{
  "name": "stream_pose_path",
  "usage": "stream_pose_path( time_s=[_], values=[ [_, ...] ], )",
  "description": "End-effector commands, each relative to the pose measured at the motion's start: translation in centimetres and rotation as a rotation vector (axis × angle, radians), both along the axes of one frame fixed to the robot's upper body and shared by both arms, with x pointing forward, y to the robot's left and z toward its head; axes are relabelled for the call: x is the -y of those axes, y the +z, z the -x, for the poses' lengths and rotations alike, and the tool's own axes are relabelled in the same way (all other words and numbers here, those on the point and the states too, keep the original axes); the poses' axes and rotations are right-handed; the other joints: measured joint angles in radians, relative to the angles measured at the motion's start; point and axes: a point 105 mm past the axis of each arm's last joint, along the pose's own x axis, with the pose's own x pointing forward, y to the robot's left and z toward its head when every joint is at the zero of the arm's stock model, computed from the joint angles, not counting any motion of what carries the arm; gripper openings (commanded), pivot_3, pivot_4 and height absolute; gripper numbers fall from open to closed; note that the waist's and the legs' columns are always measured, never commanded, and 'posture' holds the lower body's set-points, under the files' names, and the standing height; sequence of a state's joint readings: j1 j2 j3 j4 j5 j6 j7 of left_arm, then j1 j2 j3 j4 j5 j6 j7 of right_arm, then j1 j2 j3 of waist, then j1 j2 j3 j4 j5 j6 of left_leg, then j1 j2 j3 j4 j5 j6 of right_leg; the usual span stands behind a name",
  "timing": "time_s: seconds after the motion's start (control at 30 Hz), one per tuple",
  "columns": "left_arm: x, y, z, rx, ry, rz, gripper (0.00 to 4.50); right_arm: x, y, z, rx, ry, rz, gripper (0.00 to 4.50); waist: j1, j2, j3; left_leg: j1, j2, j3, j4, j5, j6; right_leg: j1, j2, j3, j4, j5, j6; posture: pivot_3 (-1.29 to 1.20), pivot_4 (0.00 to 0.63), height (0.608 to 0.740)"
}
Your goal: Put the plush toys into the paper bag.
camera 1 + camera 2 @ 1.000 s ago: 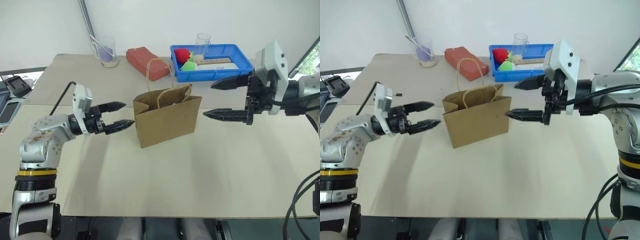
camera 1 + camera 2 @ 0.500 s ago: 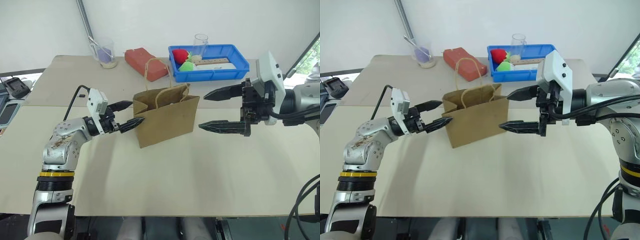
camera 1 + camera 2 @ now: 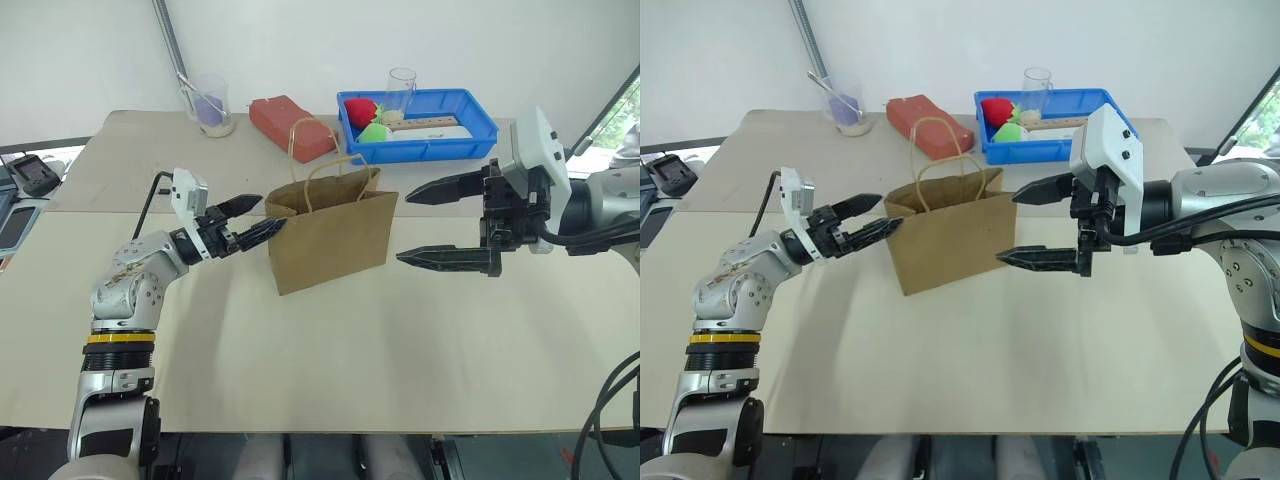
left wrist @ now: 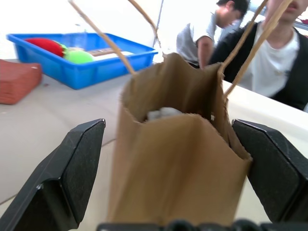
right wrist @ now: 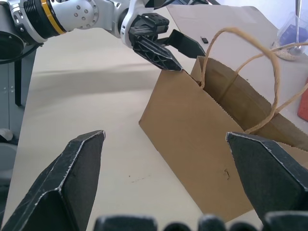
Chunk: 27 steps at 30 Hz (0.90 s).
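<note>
The creased brown paper bag [image 3: 330, 228] stands upright at frame centre, twine loops arching over its torn-edged mouth — something white and fluffy [image 4: 161, 113] lies inside. The left gripper [image 3: 256, 218] straddles the bag's left end, jaws spread; the right gripper [image 3: 420, 226] hangs agape, empty, at right. Bare beige table [image 3: 400, 350] spreads below.

This looks like a robotics lab or test room. A plain beige worktop [image 3: 300, 380] stands against a bare white wall, with a blue plastic bin [image 3: 420, 135] of props at one o'clock and a clear beaker [image 3: 210, 105] at eleven. Seated people [image 4: 269, 57] watch from beside the worktop, and electronic gear [image 3: 25, 175] sits at nine o'clock.
</note>
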<state>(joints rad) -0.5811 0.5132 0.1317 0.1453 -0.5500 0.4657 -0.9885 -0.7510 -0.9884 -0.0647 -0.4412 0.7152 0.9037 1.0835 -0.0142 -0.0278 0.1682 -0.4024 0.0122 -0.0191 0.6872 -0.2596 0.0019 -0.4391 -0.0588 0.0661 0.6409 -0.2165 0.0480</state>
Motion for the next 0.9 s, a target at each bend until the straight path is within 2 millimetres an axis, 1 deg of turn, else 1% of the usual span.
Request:
stream_pose_path(
  time_s=[0.03, 0.13, 0.3, 0.47, 0.53, 0.6, 0.73, 0.83, 0.9],
  values=[
    [0.7, 0.4, 0.3, 0.049, -0.035, -0.047, 4.50, 0.1, 0.8, 0.4, 0.045, 0.002, 0.002, 4.47, 0.000, 0.000, 0.000, 0.000, 0.000, 0.000, 0.000, 0.000, 0.000, 0.000, 0.000, 0.000, 0.000, 0.000, 0.000, 0.00, 0.150, 0.740],
    [1.1, 0.0, -0.1, 0.061, -0.030, -0.078, 4.50, 0.0, 1.0, 0.6, 0.047, 0.015, -0.005, 4.47, -0.001, 0.000, 0.000, 0.000, 0.000, 0.000, 0.000, 0.000, 0.000, 0.000, 0.000, 0.000, 0.000, 0.000, 0.000, 0.00, 0.150, 0.740],
    [1.7, -1.3, -0.3, 0.081, -0.033, -0.148, 4.50, -0.4, 1.5, 1.0, 0.079, 0.036, -0.057, 4.47, 0.000, 0.000, 0.000, 0.000, 0.000, 0.000, 0.000, 0.000, 0.000, 0.000, 0.000, 0.000, 0.000, 0.000, 0.000, 0.00, 0.150, 0.740],
    [1.7, -1.4, -0.9, 0.087, -0.005, -0.111, 4.50, -0.4, 0.8, 1.2, 0.078, 0.014, -0.080, 4.47, 0.002, 0.000, 0.000, 0.000, 0.000, 0.000, 0.000, 0.000, 0.000, 0.000, 0.000, 0.000, 0.000, 0.000, 0.000, 0.00, 0.150, 0.740],
    [1.8, -1.3, -1.1, 0.087, -0.004, -0.092, 3.99, -0.1, 0.2, 1.4, 0.069, -0.002, -0.079, 4.50, 0.002, 0.000, 0.000, -0.001, 0.000, 0.000, 0.001, 0.000, 0.000, 0.000, 0.000, 0.000, 0.000, 0.000, 0.000, 0.00, 0.150, 0.740],
    [1.9, -1.2, -1.1, 0.086, -0.006, -0.079, 3.22, 0.0, -0.2, 1.5, 0.060, -0.017, -0.085, 4.50, 0.002, 0.000, 0.000, -0.001, 0.000, 0.000, 0.001, 0.000, 0.000, 0.000, 0.000, 0.000, 0.000, 0.000, 0.000, 0.00, 0.150, 0.740],
    [1.9, -1.2, -1.1, 0.081, -0.019, -0.069, 1.32, -0.1, -1.1, 2.0, 0.049, -0.030, -0.100, 4.50, 0.001, 0.000, 0.000, -0.001, 0.000, -0.001, 0.002, 0.000, 0.000, 0.000, 0.000, 0.000, 0.000, 0.000, 0.000, 0.00, 0.150, 0.740],
    [1.9, -1.3, -1.1, 0.077, -0.030, -0.072, 0.03, -0.2, -1.5, 2.1, 0.049, -0.041, -0.105, 4.50, -0.001, 0.000, 0.000, -0.001, 0.000, -0.001, 0.003, 0.000, 0.000, 0.000, 0.000, 0.000, 0.001, 0.000, 0.000, 0.00, 0.150, 0.740],
    [1.8, -1.3, -1.0, 0.074, -0.040, -0.071, 0.03, -0.1, -1.7, 2.2, 0.049, -0.051, -0.101, 4.50, -0.001, 0.000, 0.000, -0.001, 0.000, -0.001, 0.004, 0.000, 0.000, 0.000, 0.000, 0.000, 0.001, 0.000, 0.000, 0.00, 0.150, 0.740]
  ],
)
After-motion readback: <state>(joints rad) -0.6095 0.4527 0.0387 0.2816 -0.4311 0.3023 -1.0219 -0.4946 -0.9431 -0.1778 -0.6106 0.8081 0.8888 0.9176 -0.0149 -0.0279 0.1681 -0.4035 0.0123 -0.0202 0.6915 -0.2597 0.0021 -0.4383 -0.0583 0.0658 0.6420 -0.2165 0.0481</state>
